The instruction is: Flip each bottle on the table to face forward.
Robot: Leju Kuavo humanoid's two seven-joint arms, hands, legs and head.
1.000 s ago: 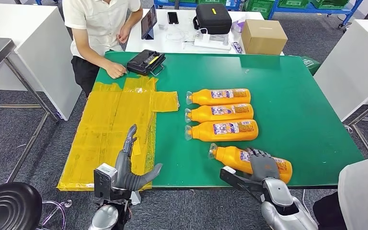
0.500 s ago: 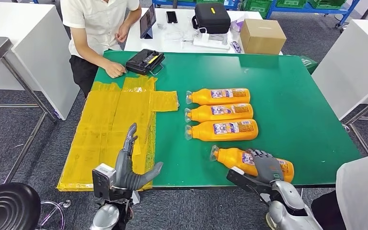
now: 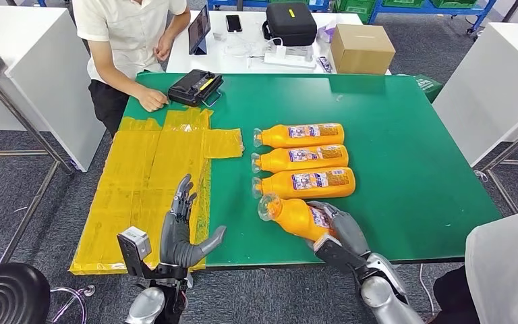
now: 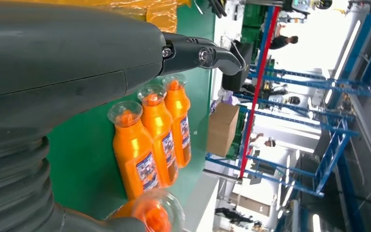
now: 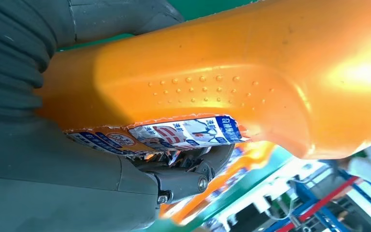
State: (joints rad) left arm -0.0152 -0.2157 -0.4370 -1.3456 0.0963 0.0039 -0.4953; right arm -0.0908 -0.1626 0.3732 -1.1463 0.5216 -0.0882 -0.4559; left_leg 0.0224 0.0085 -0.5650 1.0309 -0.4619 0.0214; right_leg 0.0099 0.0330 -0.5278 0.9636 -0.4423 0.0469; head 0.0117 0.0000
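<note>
Fingers point(image 3: 340, 219) of the right hand point(image 3: 337, 226) are wrapped round the body of the nearest orange bottle point(image 3: 297, 216), gripping it across the label. That bottle sits close to the near edge of the green counter point(image 3: 411, 148), its clear cap pointing toward the yellow sheet point(image 3: 148, 182) and tipped up a little, so it looks lifted or rolled off its side, not lying flat. The right wrist view shows the hand point(image 5: 77, 159) round the side of the bottle point(image 5: 212, 72), with the torn label pressed between palm and plastic; the grip at mid-body probably gives the wrist room to roll the bottle about its long axis, which is what turning the label forward needs.

Three more bottles point(image 3: 303, 158) lie side by side just beyond it, parallel, caps all pointing the same way and labels up, so they appear already dealt with; the held one seems to be the last. It lies almost against the closest of them point(image 3: 307, 183), so the roll needs care not to nudge the row.

Over the near edge, above the yellow sheet, the left hand point(image 3: 182, 233) hovers with its fingers spread wide and nothing in them, likely kept clear of the work.

A person point(image 3: 131, 40) sits at the far left corner, one hand resting on the counter beside a black case point(image 3: 195, 86).
</note>
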